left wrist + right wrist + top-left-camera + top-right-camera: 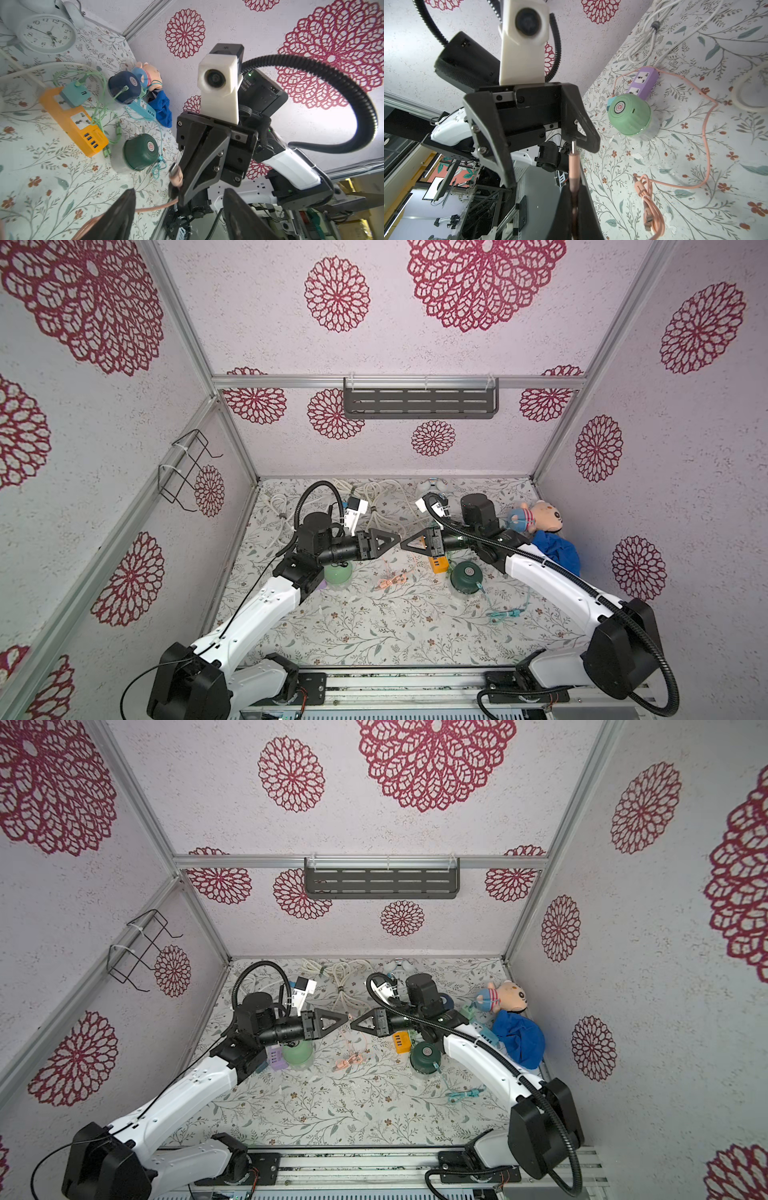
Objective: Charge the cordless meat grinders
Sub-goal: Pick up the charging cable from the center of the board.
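Mid-table, above the cloth, my two grippers meet tip to tip. My right gripper (574, 199) (404, 545) is shut on the plug of a pink cable (573, 164) (176, 176), whose metal tip points towards the left gripper. My left gripper (180, 216) (397, 540) is open, its fingers standing apart on either side of that cable without touching it. The mint green grinder (629, 114) (337, 572) stands beside the purple power strip (643, 80). A dark green grinder (141, 151) (466, 574) has a teal cable in its side. A green cable runs into the navy blue grinder (124, 86).
An orange power strip (70, 120) carries a teal adapter; a blue strip (143, 108) lies by the navy grinder. The pink cable's coil (390, 581) lies mid-table. At the back are white cords (374, 497) and a white clock (47, 35). A plush toy (536, 516) and a blue cloth (557, 551) lie at the right.
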Robot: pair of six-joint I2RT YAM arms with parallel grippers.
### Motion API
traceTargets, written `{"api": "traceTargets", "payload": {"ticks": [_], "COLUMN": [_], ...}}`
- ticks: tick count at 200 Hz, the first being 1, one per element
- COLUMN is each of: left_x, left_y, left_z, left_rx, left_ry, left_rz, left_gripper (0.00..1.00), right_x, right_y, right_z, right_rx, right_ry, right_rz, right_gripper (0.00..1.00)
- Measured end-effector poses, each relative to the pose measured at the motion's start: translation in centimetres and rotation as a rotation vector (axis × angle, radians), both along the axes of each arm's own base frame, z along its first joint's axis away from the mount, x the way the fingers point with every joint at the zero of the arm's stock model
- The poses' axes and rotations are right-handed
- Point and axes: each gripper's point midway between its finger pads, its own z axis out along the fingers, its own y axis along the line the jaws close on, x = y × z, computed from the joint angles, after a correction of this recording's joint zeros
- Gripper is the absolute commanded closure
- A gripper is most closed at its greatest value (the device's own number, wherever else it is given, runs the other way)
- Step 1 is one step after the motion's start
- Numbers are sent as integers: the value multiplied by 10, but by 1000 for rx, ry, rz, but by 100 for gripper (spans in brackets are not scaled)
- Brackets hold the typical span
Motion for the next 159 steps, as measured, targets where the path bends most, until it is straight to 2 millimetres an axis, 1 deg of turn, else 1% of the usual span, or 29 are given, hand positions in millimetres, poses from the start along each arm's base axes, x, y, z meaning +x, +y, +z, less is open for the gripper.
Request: {"api": "traceTargets", "payload": {"ticks": [12, 40, 57, 87, 113, 127, 138, 147, 159], "left_x": [1, 0, -1, -1, -1, -2, -3, -3, -4], "left_y": [-2, -4, -5, -6, -6, -6, -7, -8, -8], "left_z": [5, 16, 16, 15, 15, 14, 14, 12, 11], "left_rx": [-22, -57, -60, -59, -58, -55, -52, -47, -44], "left_ry": [-9, -34, -33, -32, -31, -34, -34, -33, -32], "left_rz": [-6, -24, -28, -28, -27, -30, -35, -36, -37], "left_gripper": [47, 52, 57, 63, 63, 53, 49, 49, 55], "right_x": [-3, -5, -7, -8, -9, -10, -11, -11, -12], "right_y": [2, 3, 4, 5, 6, 6, 7, 7, 8], "right_z": [1, 2, 3, 5, 5, 5, 5, 5, 5], "right_rx": [4, 7, 12, 16, 19, 19, 19, 18, 18], "right_ry": [0, 2, -3, -7, -9, -9, -8, -8, -8], "right_rz": [12, 21, 28, 31, 37, 39, 40, 42, 42], "right_gripper": [100, 100, 100, 100, 100, 100, 100, 100, 100]}}
